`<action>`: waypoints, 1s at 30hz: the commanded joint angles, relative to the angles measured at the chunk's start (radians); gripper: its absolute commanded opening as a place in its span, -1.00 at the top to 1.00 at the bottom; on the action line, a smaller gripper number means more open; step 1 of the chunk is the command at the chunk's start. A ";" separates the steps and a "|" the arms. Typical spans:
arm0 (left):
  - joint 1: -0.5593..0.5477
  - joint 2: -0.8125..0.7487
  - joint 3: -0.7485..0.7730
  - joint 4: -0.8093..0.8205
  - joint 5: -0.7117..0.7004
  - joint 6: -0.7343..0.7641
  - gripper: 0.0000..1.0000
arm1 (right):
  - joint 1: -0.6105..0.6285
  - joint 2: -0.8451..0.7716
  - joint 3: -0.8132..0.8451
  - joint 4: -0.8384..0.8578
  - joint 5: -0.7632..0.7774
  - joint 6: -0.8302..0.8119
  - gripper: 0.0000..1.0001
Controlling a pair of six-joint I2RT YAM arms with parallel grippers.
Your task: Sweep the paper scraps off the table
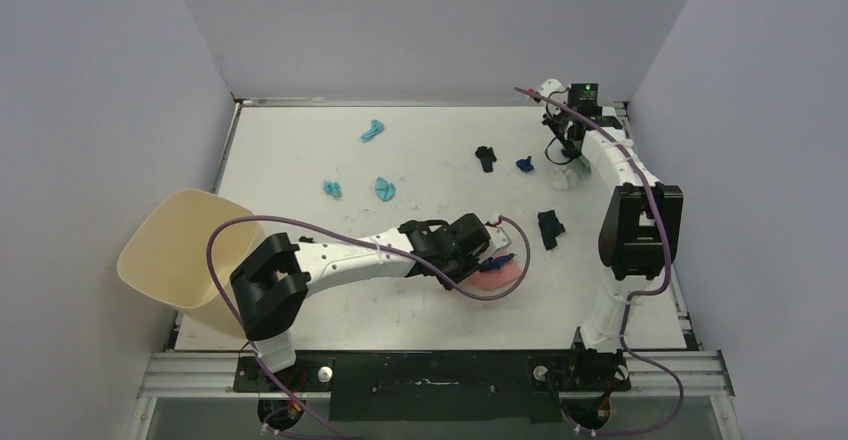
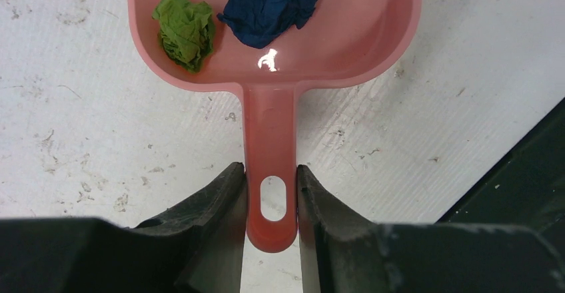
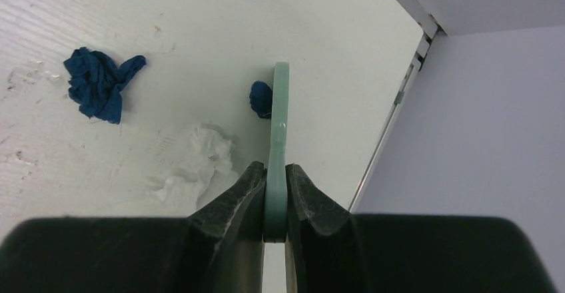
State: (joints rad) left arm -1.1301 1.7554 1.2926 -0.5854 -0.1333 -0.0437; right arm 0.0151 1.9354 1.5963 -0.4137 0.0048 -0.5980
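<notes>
White table [image 1: 300,160], flecked with dark scuff marks, is strewn with teal scraps [image 1: 385,188] and black scraps [image 1: 550,228]. A pink dustpan [image 2: 270,140] holds a green wad [image 2: 185,30] and a dark blue wad [image 2: 270,3]. A pale mint-green brush [image 3: 278,120] appears beside a white wad [image 3: 196,163] and two more dark blue scraps [image 3: 98,83]. The bin [image 1: 180,250] is beige. The arms [image 1: 350,255] are white and black, trailing purple cables [image 1: 210,250]. The walls [image 1: 100,110] are pale grey.
</notes>
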 commanded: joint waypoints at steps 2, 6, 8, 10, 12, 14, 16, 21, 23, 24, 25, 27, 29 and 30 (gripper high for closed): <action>0.010 0.015 0.065 -0.002 0.084 0.014 1.00 | 0.013 -0.058 0.022 -0.096 -0.192 -0.206 0.90; 0.010 0.034 0.082 -0.006 0.108 0.011 1.00 | 0.038 -0.131 -0.054 -0.256 -0.228 -0.230 0.89; 0.009 0.046 0.093 -0.013 0.107 0.010 1.00 | 0.056 -0.203 -0.137 -0.290 -0.227 -0.235 0.89; 0.011 0.053 0.101 -0.014 0.108 0.009 1.00 | 0.080 -0.278 -0.220 -0.299 -0.208 -0.219 0.89; 0.014 0.054 0.098 -0.006 0.115 0.010 1.00 | 0.094 -0.352 -0.275 -0.311 -0.221 -0.169 0.89; 0.022 0.054 0.093 0.010 0.125 0.011 1.00 | 0.099 -0.413 -0.308 -0.338 -0.252 -0.108 0.89; 0.028 0.062 0.097 0.012 0.133 0.009 1.00 | 0.109 -0.450 -0.324 -0.370 -0.277 -0.033 0.89; 0.030 0.092 0.112 0.002 0.196 0.002 1.00 | 0.123 -0.473 -0.357 -0.431 -0.346 0.123 0.89; 0.028 0.097 0.108 0.011 0.205 0.000 1.00 | 0.123 -0.472 -0.372 -0.437 -0.373 0.161 0.89; 0.028 0.101 0.109 0.012 0.216 0.003 1.00 | 0.125 -0.472 -0.377 -0.437 -0.385 0.182 0.89; 0.027 0.103 0.108 0.010 0.223 0.004 1.00 | 0.125 -0.470 -0.380 -0.436 -0.397 0.195 0.89; 0.023 0.108 0.111 0.009 0.226 0.005 1.00 | 0.129 -0.468 -0.381 -0.436 -0.411 0.219 0.89; 0.024 0.111 0.113 0.012 0.214 -0.001 1.00 | 0.133 -0.466 -0.374 -0.444 -0.430 0.239 0.89; 0.026 0.111 0.112 0.015 0.206 -0.004 1.00 | 0.136 -0.466 -0.370 -0.454 -0.448 0.247 0.89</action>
State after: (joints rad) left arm -1.1046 1.8576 1.3598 -0.5945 0.0479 -0.0410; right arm 0.1375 1.4769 1.2427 -0.8036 -0.3428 -0.4530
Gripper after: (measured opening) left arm 0.275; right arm 0.136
